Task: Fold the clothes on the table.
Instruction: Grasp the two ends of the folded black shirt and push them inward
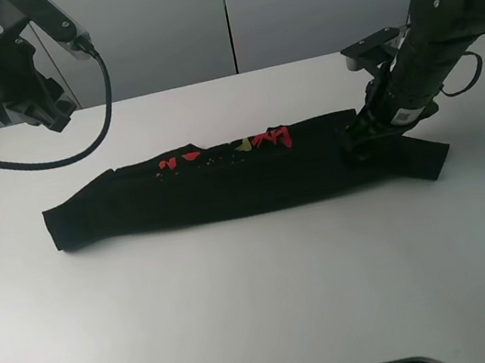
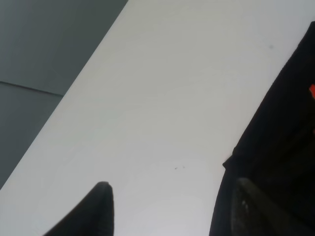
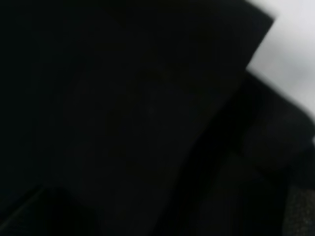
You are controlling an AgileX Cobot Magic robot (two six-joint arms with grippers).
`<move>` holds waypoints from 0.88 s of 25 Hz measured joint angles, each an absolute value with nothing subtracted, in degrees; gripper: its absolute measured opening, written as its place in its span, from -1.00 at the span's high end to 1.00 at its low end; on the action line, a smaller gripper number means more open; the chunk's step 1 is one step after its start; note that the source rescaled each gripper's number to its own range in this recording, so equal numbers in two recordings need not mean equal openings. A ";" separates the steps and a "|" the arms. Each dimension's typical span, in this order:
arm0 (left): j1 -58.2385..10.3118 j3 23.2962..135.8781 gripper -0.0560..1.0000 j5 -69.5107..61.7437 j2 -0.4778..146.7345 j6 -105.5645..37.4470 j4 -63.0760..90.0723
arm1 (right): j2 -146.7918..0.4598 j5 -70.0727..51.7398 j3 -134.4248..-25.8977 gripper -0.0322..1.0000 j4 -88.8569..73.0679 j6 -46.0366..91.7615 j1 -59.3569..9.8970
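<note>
While the shirt [image 1: 226,192] lay folded into a long strip across the middle of the table [image 1: 264,308], its red and yellow print [image 1: 223,150] along the far edge, I had the right gripper [image 1: 358,140] down on the strip's right end, fingers spread wide. Its wrist view showed mostly dark cloth. The left gripper [image 1: 44,110] hung high over the table's far left corner, well apart from the shirt, fingers apart and empty.

T-shirt [image 1: 225,189] lengthwise across the table [image 1: 264,308], right gripper [image 1: 358,139] at its right end
</note>
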State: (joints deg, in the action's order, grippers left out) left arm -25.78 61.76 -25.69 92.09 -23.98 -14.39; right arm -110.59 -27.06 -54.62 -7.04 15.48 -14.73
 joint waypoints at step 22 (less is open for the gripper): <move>-25.78 61.76 -0.39 -25.58 92.09 -23.98 -14.23 | -116.16 -22.31 -56.17 0.78 -13.04 19.35 -14.62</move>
State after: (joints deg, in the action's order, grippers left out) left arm -25.78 61.76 -25.58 92.09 -23.98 -14.23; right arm -116.16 -22.31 -56.17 -13.04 19.35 -14.62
